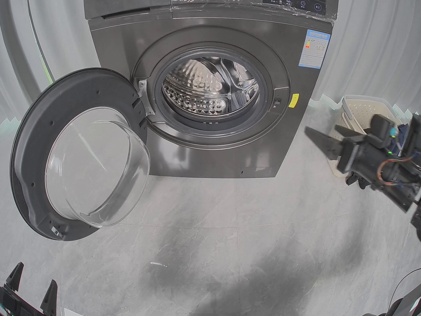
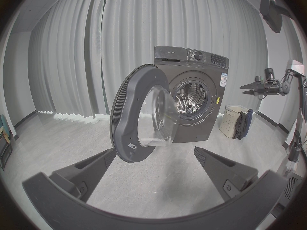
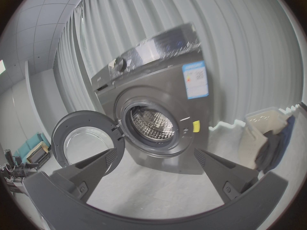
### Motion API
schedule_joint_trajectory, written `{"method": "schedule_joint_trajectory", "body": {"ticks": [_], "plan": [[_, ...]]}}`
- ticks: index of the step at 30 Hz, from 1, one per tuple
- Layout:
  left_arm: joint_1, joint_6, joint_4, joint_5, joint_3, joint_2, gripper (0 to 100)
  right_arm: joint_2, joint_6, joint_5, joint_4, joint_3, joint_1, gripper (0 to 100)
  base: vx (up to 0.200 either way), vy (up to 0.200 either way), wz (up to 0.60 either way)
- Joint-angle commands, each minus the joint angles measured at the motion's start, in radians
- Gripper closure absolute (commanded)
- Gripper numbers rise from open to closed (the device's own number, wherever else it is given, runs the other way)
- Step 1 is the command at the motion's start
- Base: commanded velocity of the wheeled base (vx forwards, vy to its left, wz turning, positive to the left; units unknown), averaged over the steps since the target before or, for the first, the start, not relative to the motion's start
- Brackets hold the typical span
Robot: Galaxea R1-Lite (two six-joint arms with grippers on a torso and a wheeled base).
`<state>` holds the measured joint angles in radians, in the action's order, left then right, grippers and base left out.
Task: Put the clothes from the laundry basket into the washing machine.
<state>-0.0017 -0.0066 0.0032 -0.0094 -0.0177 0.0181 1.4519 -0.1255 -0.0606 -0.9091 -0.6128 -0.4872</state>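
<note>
The right gripper hangs spread and empty, raised off the floor just by the laundry basket. Dark clothes drape over the basket's rim. The basket stands beside the washing machine, whose door is swung wide. The left gripper, also spread, sits low before that door.

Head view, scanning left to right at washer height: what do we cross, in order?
open door → drum → yellow sticker → laundry basket
</note>
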Motion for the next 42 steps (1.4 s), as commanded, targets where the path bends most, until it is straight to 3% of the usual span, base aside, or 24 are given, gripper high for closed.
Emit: {"method": "schedule_joint_trajectory", "body": {"ticks": [1,4,5,6,11,17,22,24,25,27,31,42], "plan": [[0.000,0.005,0.000,-0.001,0.016,-0.018,0,-0.841,0.086,0.055,0.234,0.453,0.366,0,0.000,0.000,0.00],[0.000,0.004,0.000,0.000,0.016,-0.018,0,-0.881,0.087,0.056,0.254,0.476,0.380,0,0.000,0.000,0.00],[0.000,0.002,0.000,0.000,0.016,-0.018,0,-1.041,0.093,0.082,0.315,0.581,0.398,0,0.200,0.000,0.00],[0.000,0.000,0.000,0.000,0.016,-0.018,0,-1.096,0.101,0.091,0.342,0.610,0.404,0,0.200,0.000,0.00],[0.000,0.002,0.000,0.000,0.016,-0.018,0,-1.335,0.103,0.104,0.664,0.588,0.432,0,0.200,0.000,0.00],[0.000,0.000,0.000,-0.001,0.016,-0.018,0,-1.452,0.127,0.145,0.865,0.613,0.483,0,0.200,0.000,0.00],[0.000,0.000,0.000,0.000,0.016,-0.018,0,-1.452,0.153,0.147,0.874,0.611,0.483,0,0.200,0.000,0.00],[0.000,-0.003,0.000,0.000,0.016,-0.018,0,-1.452,0.162,0.114,0.906,0.613,0.486,0,0.000,0.000,0.00],[0.000,-0.003,-0.002,0.000,0.016,-0.018,0,-1.452,0.142,0.081,0.912,0.611,0.486,0,0.000,0.000,0.00],[0.000,-0.009,0.000,0.000,0.016,-0.018,0,-1.452,0.124,0.058,0.918,0.611,0.484,0,0.000,0.000,0.00],[0.000,-0.010,0.000,0.002,0.016,-0.018,0,-1.452,0.121,0.061,0.915,0.611,0.483,0,0.000,0.000,0.00],[0.000,-0.010,-0.002,0.003,0.016,-0.018,0,-1.452,0.127,0.062,0.915,0.611,0.483,0,0.000,-0.200,0.00]]}}
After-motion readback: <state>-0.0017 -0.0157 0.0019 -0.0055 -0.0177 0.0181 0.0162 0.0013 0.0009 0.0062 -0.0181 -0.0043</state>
